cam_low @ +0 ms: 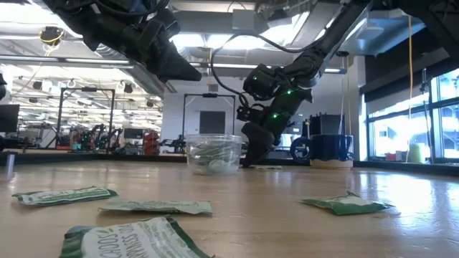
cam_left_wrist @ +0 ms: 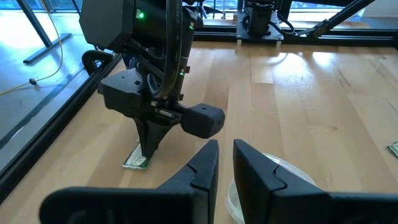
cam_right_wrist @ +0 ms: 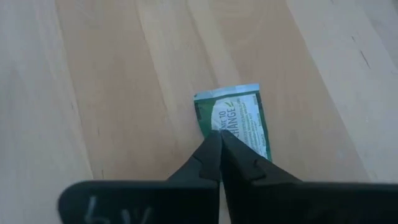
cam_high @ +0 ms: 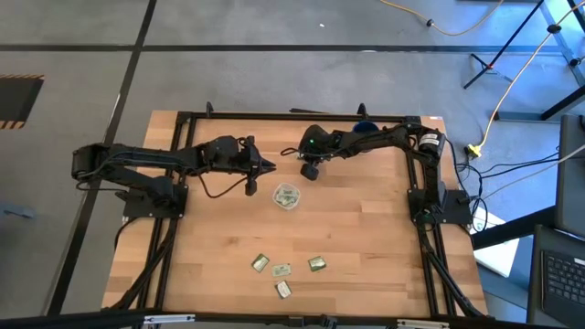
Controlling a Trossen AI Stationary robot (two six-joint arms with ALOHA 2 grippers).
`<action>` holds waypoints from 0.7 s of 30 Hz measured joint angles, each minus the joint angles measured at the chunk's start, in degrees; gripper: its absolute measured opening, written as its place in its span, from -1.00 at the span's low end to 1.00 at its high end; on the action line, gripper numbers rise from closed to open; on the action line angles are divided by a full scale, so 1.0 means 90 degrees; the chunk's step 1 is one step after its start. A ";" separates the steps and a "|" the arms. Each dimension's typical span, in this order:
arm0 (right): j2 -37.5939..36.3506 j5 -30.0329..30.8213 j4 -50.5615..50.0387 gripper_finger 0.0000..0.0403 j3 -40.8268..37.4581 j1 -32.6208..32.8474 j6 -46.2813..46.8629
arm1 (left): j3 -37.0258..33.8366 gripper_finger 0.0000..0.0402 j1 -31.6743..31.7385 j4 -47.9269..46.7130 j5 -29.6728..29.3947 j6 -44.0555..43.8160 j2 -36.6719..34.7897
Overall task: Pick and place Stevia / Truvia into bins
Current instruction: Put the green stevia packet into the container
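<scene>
The clear cup [cam_high: 287, 196] stands mid-table with several green-and-white sachets inside. My right gripper [cam_high: 311, 172] is just beyond it, toward the far edge, pointing down onto a single green-and-white sachet [cam_right_wrist: 239, 115] that lies flat on the wood. My left gripper [cam_high: 271, 166] hovers above the table beside the cup's far-left side, its fingers a narrow gap apart and holding nothing. Several more sachets [cam_high: 281, 270] lie flat near the table's near edge. My right gripper comes from above, pointing down, with its shut fingertips [cam_right_wrist: 214, 144] meeting on the sachet's long edge near one corner [cam_right_wrist: 205, 121]. The sachet lies flat on the table. The fingers hide whether paper is pinched between the tips.
A dark blue mug [cam_high: 364, 128] stands at the far edge behind the right arm. The cup's rim [cam_left_wrist: 273, 168] is right below my left fingers. The two grippers are close together. Bare wood spreads between the cup and the near sachets [cam_low: 158, 206].
</scene>
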 joint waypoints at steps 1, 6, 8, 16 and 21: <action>-0.0015 0.0000 0.0000 -0.95 -0.0004 0.0000 -0.0002 | 0.0000 -0.79 0.0000 -0.0001 -0.0002 0.0000 0.0000; -0.0293 -0.0005 -0.0247 -0.98 -0.0046 0.0025 -0.0032 | 0.0000 -0.78 0.0000 -0.0002 -0.0004 0.0000 0.0000; -0.0494 0.0000 -0.0291 -0.98 -0.0046 0.0079 -0.0032 | 0.0000 -0.78 -0.0001 -0.0007 -0.0005 0.0000 0.0000; -0.1172 -0.0019 -0.0427 -0.99 -0.0030 0.0805 -0.0053 | 0.0000 -0.79 0.0000 -0.0030 -0.0062 0.0001 0.0001; -0.1423 -0.0022 -0.0412 -0.99 -0.0027 0.1633 -0.0185 | 0.0000 -0.78 0.0000 -0.0064 -0.0086 0.0000 0.0002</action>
